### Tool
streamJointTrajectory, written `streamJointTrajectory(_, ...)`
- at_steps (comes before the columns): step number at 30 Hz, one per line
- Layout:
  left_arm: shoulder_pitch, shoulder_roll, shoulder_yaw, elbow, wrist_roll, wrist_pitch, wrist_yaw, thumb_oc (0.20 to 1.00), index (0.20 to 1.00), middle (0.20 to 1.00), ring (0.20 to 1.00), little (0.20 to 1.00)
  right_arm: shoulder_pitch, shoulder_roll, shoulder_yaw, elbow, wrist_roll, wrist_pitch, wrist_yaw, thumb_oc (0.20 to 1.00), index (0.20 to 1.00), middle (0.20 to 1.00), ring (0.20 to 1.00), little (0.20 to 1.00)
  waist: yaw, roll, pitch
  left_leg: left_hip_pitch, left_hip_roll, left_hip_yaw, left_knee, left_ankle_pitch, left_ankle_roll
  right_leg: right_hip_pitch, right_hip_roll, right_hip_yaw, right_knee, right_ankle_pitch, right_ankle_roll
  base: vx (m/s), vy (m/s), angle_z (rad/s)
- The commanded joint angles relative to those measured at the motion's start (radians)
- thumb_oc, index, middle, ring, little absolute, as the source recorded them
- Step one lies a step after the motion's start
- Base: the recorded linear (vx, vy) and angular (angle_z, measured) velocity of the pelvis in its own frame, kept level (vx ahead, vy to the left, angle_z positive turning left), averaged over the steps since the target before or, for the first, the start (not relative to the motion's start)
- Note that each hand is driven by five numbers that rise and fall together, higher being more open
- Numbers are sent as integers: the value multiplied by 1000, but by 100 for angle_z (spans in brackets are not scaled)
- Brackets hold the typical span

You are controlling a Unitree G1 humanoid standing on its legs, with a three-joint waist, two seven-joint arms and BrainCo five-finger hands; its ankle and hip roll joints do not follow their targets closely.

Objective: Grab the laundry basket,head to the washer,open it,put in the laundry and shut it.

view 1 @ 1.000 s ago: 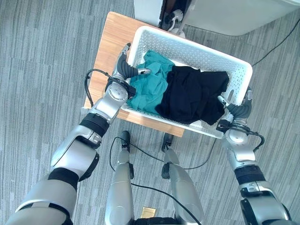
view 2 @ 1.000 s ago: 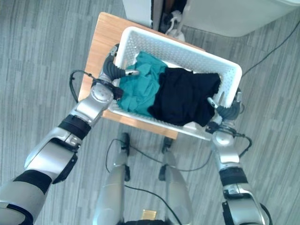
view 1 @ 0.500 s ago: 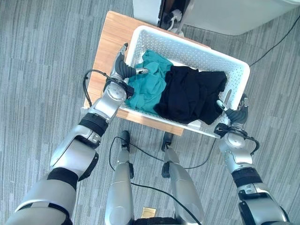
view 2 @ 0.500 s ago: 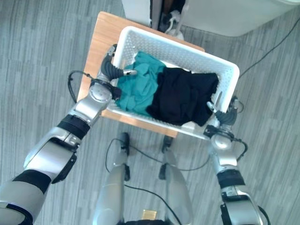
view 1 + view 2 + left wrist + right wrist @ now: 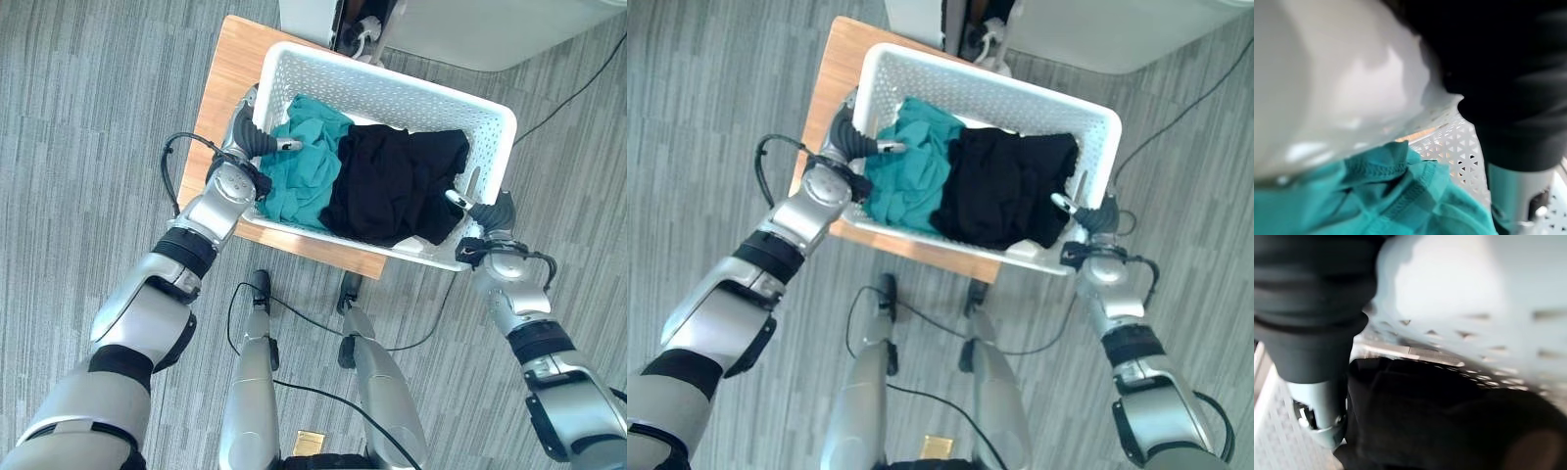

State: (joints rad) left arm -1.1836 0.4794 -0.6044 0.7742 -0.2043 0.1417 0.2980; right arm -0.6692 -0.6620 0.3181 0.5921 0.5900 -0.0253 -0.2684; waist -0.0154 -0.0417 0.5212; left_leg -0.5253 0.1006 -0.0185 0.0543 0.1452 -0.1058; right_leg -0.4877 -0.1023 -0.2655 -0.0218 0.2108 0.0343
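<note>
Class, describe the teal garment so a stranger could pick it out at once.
Find the white perforated plastic laundry basket resting on the small wooden table. Inside, at the end by the robot's left hand, lies the crumpled teal garment; the black clothing beside it is dark, not teal.

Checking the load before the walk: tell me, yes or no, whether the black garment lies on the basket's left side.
No: the black garment fills the right half of the white basket, and the teal garment lies on the left.

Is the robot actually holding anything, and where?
No: both hands are still open around the white laundry basket's two short ends. The left hand is over one end's rim, the right hand over the other's.
</note>
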Motion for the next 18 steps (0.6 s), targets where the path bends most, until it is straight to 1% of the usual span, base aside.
streamJointTrajectory(1,-63,8,-13,57,-37,-30,-27,1000,1000,1000,1000,1000,-37,43,103,55,3,87,96,1000,1000,1000,1000,1000,32,-28,-1,-49,30,-7,85,-119,9,7,-95,3,86,-114,96,0,0,0)
streamJointTrajectory(2,-66,23,-29,55,-44,-33,-39,1000,1000,1000,1000,1000,-51,19,139,45,0,102,123,1000,1000,1000,1000,1000,33,-33,-1,-48,32,-6,84,-118,7,7,-94,2,85,-113,95,0,0,0)
streamJointTrajectory(3,-66,24,-28,55,-45,-33,-39,1000,1000,1000,1000,1000,-53,19,141,46,0,102,124,1000,1000,1000,1000,1000,32,-33,-1,-48,32,-6,84,-117,7,7,-94,2,85,-113,95,0,0,0)
streamJointTrajectory(4,-66,33,-39,58,-56,-38,-45,1000,1000,1000,1000,1000,-71,5,176,47,-2,114,142,1000,1000,1000,1000,1000,33,-37,-1,-48,33,-6,84,-117,7,8,-94,3,86,-113,94,0,0,0)
streamJointTrajectory(10,-75,70,-62,51,-61,-45,-56,1000,1000,1000,1000,1000,-98,-18,249,34,-33,147,187,1000,1000,1000,1000,1000,36,-44,-1,-48,35,-7,84,-115,8,7,-92,1,87,-115,92,0,0,0)
streamJointTrajectory(17,-68,87,-62,38,-68,-49,-59,1000,1000,1000,1000,1000,-103,-34,279,3,-74,162,206,1000,1000,1000,1000,1000,33,-48,-1,-48,36,-8,84,-115,8,7,-89,-4,90,-118,91,0,0,0)
streamJointTrajectory(18,-68,89,-61,38,-68,-49,-60,1000,1000,1000,1000,1000,-101,-34,278,2,-77,162,206,944,944,944,944,944,33,-49,-1,-49,36,-9,85,-115,8,8,-89,-4,90,-118,91,0,0,0)
